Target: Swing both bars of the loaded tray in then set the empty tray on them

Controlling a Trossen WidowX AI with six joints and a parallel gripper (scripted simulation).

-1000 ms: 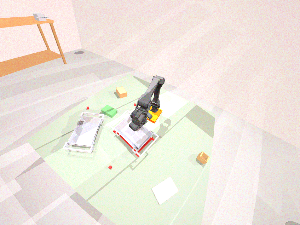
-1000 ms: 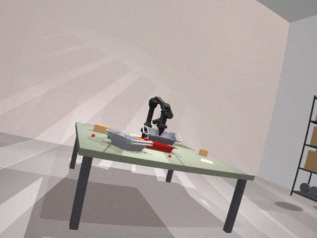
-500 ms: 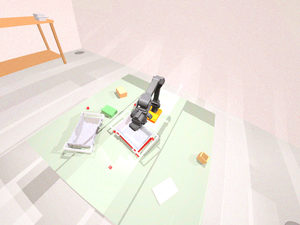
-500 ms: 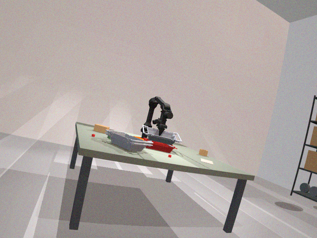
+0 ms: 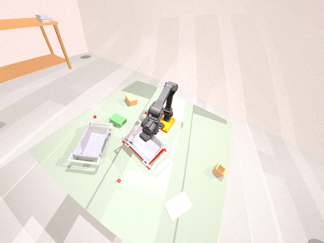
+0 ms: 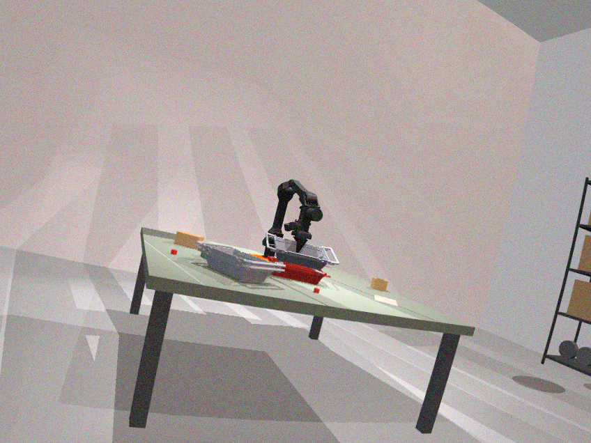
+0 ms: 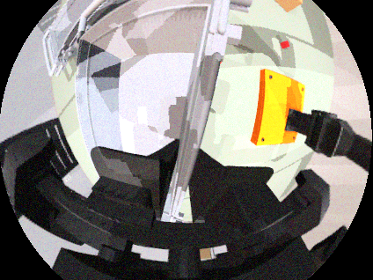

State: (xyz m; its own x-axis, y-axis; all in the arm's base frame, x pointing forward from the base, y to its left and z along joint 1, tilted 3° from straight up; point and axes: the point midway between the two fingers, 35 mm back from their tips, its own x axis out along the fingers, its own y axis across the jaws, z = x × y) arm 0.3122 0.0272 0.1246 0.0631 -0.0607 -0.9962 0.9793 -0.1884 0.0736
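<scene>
The red tray [image 5: 156,157] [image 6: 300,273] stands on the table, mostly covered from above. Its load and wire bars are hidden, so I cannot tell how the bars lie. The grey-white empty tray [image 5: 152,149] [image 6: 305,260] [image 7: 149,92] is over it, upright and nearly level, with its own white wire bars sticking out at both ends. Whether it touches the red tray's bars or hangs just above them, I cannot tell. My gripper [image 6: 300,249] [image 7: 182,143] is shut on the empty tray's long side wall, on the side toward the robot base; in the top view the arm hides the fingertips.
Another grey-white tray [image 5: 93,142] [image 6: 233,264] stands beside the red one, its bars out. A green block [image 5: 117,120], an orange block [image 5: 131,99], a small open orange box [image 5: 219,170], a white sheet [image 5: 178,205] and small red cubes lie around. The yellow-orange base plate [image 5: 167,124] [image 7: 278,107] is close by.
</scene>
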